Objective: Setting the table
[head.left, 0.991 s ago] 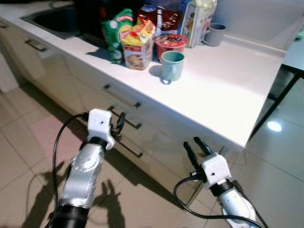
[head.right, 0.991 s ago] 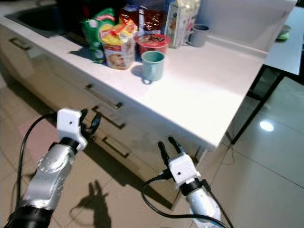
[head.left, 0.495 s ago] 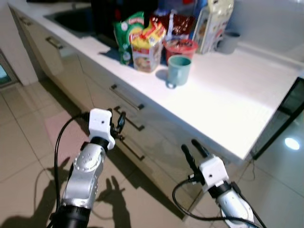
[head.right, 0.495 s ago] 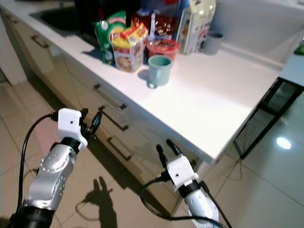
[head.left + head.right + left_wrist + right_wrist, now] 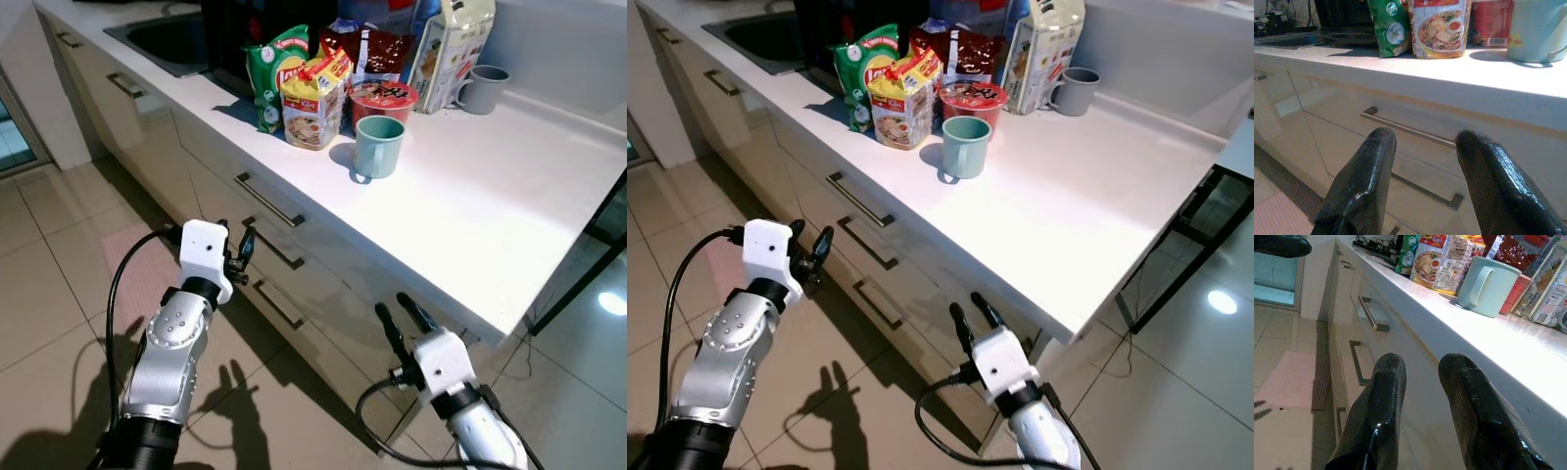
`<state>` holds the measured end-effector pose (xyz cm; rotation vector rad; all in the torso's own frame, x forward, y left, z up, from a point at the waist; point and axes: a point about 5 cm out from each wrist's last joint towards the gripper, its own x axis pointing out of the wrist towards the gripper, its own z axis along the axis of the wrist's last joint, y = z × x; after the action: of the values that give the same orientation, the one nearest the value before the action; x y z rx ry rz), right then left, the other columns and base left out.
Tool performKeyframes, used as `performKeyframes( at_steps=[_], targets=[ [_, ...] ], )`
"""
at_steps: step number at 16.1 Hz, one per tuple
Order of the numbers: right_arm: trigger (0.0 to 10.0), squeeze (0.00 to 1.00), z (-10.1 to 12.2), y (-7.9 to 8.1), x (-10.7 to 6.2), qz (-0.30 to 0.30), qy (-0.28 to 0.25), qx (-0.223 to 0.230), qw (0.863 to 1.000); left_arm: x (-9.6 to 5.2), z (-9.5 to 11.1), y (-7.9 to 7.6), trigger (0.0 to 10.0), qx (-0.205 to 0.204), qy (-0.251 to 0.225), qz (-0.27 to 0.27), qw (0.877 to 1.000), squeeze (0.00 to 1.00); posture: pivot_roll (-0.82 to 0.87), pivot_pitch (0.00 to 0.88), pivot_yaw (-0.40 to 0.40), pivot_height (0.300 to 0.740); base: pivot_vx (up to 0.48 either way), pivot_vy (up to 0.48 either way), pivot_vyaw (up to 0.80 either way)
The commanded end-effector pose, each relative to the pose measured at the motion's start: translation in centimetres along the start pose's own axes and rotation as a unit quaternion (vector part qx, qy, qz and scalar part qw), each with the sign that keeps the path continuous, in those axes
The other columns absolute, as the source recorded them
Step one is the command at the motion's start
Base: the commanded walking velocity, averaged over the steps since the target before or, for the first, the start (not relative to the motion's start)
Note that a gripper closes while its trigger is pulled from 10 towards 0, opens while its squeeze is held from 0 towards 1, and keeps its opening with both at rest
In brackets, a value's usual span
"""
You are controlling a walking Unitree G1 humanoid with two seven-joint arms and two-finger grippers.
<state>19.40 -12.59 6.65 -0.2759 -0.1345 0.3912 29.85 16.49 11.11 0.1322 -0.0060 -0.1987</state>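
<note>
My left gripper (image 5: 235, 257) is raised in front of the drawer fronts, fingers parted with nothing between them; in the left wrist view the two black fingers (image 5: 1359, 191) frame the top drawer handle (image 5: 1410, 129) but do not touch it. My right gripper (image 5: 400, 323) sits lower, below the counter's front edge, fingers spread a little and empty. Its arm runs off the bottom of the head views, so I can't see the elbow.

Above both, the white counter (image 5: 490, 206). The green mug (image 5: 378, 146) stands upright near the front part of the top, handle turned toward me; in the left wrist view it is cut off at the frame edge. Just behind it is a red cup-noodle tub (image 5: 383, 97), partly hidden by the mug. Beside these are a yellow noodle packet (image 5: 313, 102) and a green snack bag (image 5: 271, 69), touching each other. A dark red bag (image 5: 372, 49) and a tall carton (image 5: 449, 44) stand at the back, tops cropped. A grey mug (image 5: 483, 88) is beside the carton. The sink (image 5: 171, 37) is at the far left, mostly in frame. The smaller print on the packets is too small to read.
</note>
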Motion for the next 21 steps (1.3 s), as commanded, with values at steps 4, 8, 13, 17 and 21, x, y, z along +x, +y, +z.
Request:
performKeyframes(
  at_steps=[4, 8, 13, 17, 21],
  targets=[
    [10.0, 0.00, 0.3, 0.1, -0.1, 0.005, -0.004, -0.004, 1.000, 0.2, 0.3, -0.1, 10.0, 0.008, -0.001, -0.003, 1.000, 0.00, 0.02, 0.000, 0.007, 0.740, 0.000, 0.000, 0.00],
    [10.0, 0.00, 0.2, -0.1, 0.2, 0.006, 0.000, -0.006, 1.000, 0.4, 0.5, 0.0, 10.0, 0.006, -0.005, -0.001, 1.000, 0.00, 0.03, 0.000, 0.002, 0.740, 0.000, 0.000, 0.00],
    [10.0, 0.00, 0.1, -0.3, 0.8, 0.005, -0.002, -0.007, 1.000, 0.8, 0.7, 0.2, 10.0, 0.000, -0.007, 0.002, 1.000, 0.00, 0.03, 0.000, 0.005, 0.740, 0.000, 0.000, 0.00],
    [10.0, 0.00, 0.0, -0.2, 1.3, 0.005, -0.002, -0.007, 1.000, 1.1, 0.8, 0.4, 10.0, 0.005, -0.008, 0.005, 1.000, 0.00, 0.03, 0.000, 0.009, 0.740, 0.000, 0.000, 0.00],
    [10.0, 0.00, -0.3, -0.3, 1.3, 0.007, 0.002, -0.007, 1.000, 1.1, 0.7, 0.1, 10.0, 0.007, -0.006, 0.001, 1.000, 0.00, 0.02, 0.000, 0.007, 0.740, 0.209, 0.000, 0.00]
  ],
)
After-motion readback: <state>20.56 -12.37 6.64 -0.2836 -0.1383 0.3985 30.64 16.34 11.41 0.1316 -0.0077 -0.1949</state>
